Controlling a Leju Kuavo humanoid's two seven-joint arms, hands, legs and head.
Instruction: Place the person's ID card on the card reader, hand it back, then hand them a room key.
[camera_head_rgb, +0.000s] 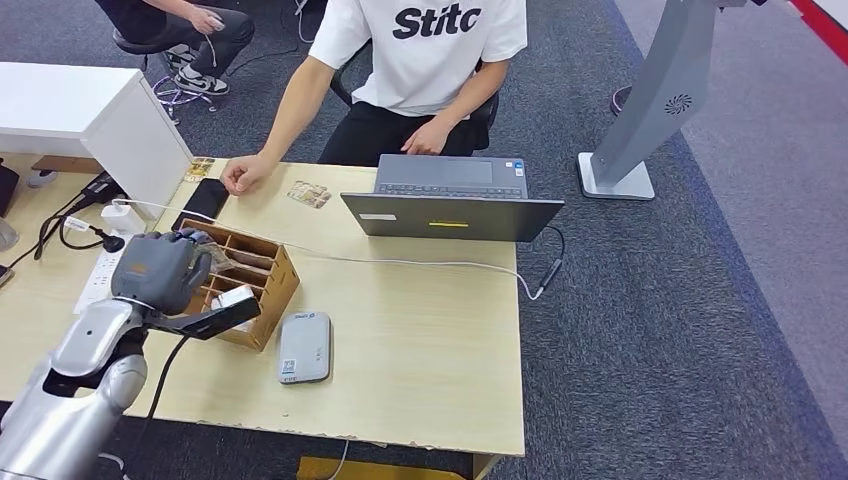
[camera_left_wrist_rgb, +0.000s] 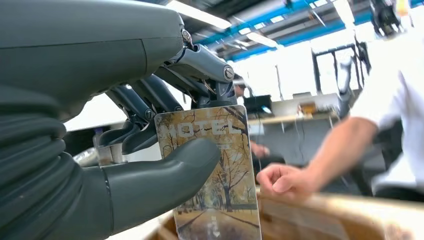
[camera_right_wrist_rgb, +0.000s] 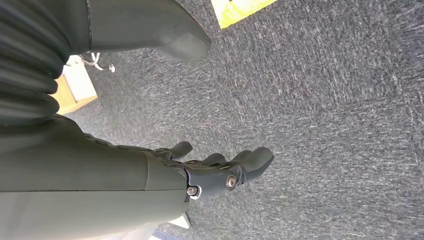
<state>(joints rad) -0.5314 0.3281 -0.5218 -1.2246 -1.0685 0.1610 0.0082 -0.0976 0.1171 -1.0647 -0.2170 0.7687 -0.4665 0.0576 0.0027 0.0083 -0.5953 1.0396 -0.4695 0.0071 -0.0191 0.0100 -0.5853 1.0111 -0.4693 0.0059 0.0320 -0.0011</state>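
Note:
My left hand (camera_head_rgb: 160, 270) hovers over a wooden card box (camera_head_rgb: 262, 290) on the desk and pinches a room key card (camera_left_wrist_rgb: 220, 175) between thumb and fingers. The card shows autumn trees and the word HOTEL, held upright just above the box. A grey card reader (camera_head_rgb: 304, 347) lies flat to the right of the box with nothing on it. The person in a white T-shirt sits across the desk, their hand (camera_head_rgb: 240, 177) resting on the far edge. A small patterned card (camera_head_rgb: 309, 194) lies near that hand. My right hand (camera_right_wrist_rgb: 220, 170) hangs over the carpet, fingers apart and holding nothing.
An open laptop (camera_head_rgb: 450, 200) stands at the far right of the desk, its cable running across the middle. A black phone (camera_head_rgb: 205, 198) lies beyond the box. A white cabinet (camera_head_rgb: 90, 110) and a power strip with cords sit at the left. A grey stand (camera_head_rgb: 650, 110) rises from the carpet.

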